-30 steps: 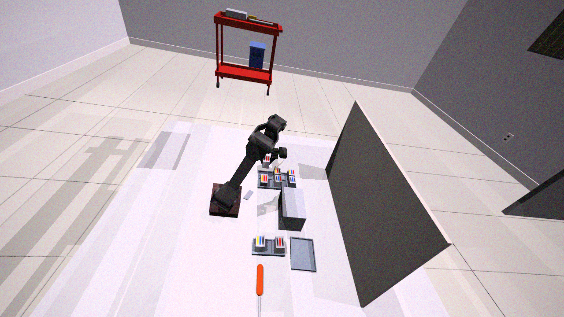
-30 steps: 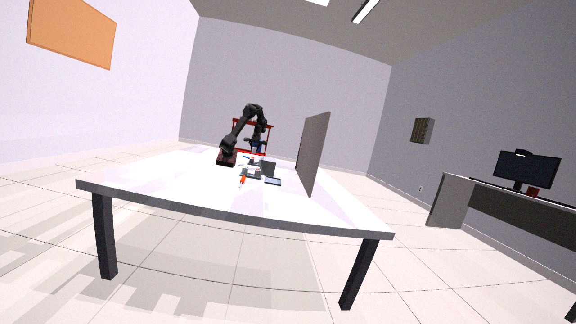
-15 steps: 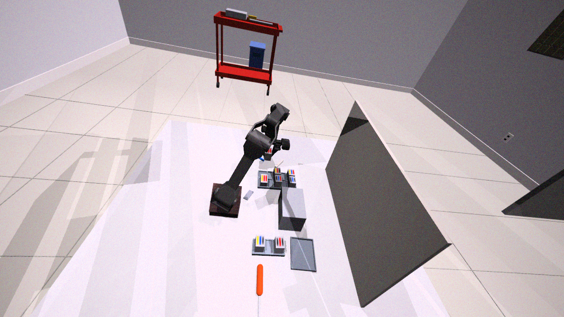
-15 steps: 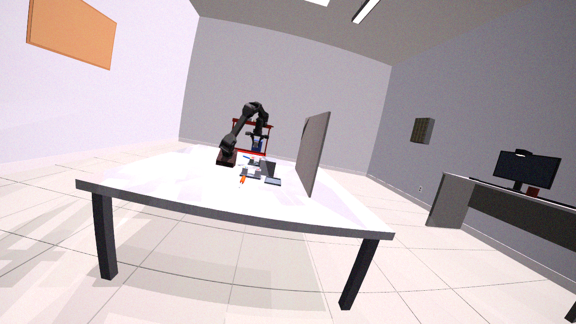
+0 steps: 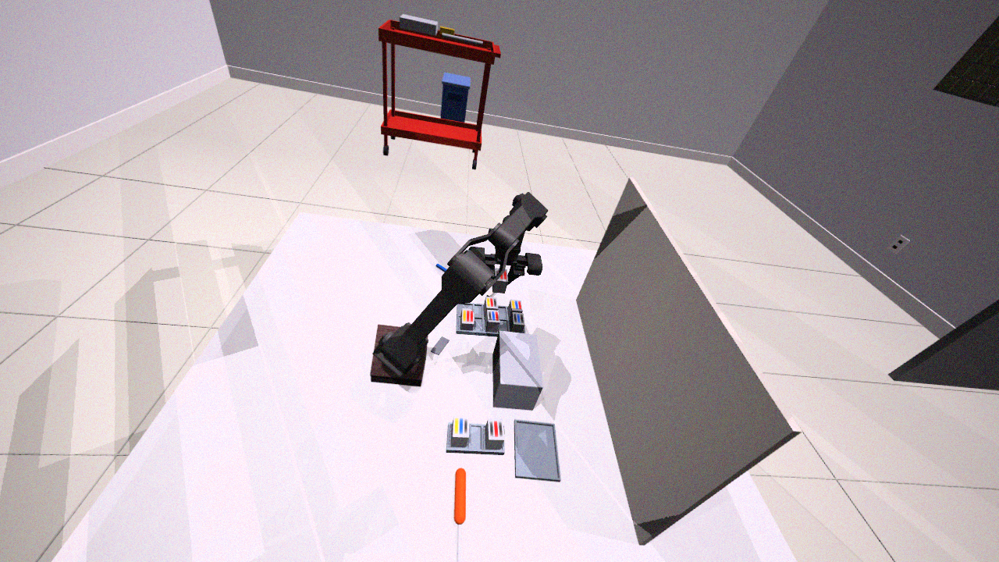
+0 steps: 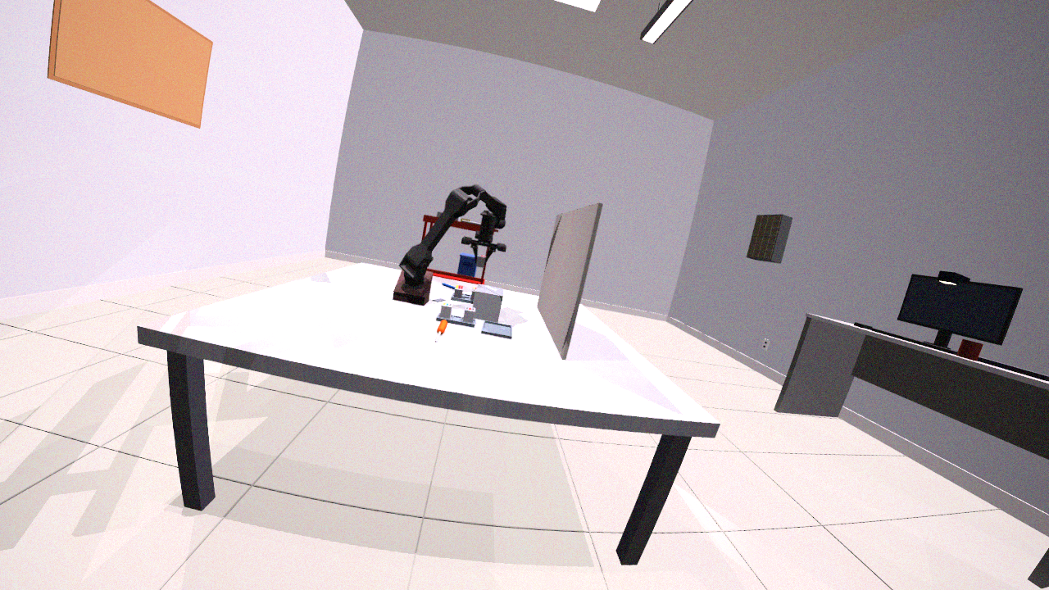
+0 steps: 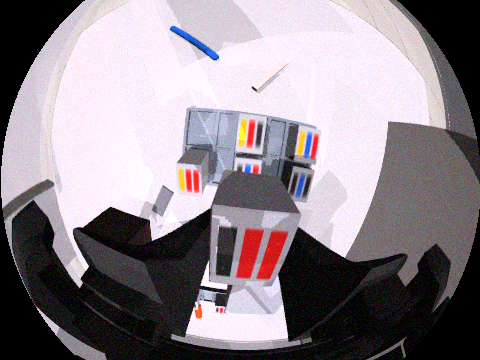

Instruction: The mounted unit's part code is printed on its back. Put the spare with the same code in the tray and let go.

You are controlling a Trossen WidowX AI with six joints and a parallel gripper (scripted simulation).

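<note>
My gripper is shut on a grey block with black, red and red stripes, held above the table near the far rack. That rack holds several striped blocks: yellow-red-red, yellow-red-black, yellow-blue-red, black-blue-red and black-blue-black. Its far left compartment is empty. The flat tray is empty. A grey box stands between far rack and tray; I see no code on it.
A near rack beside the tray holds two striped blocks with an empty middle slot. A tall grey panel stands at the right. An orange-handled tool, a blue pen and a small grey plate lie about.
</note>
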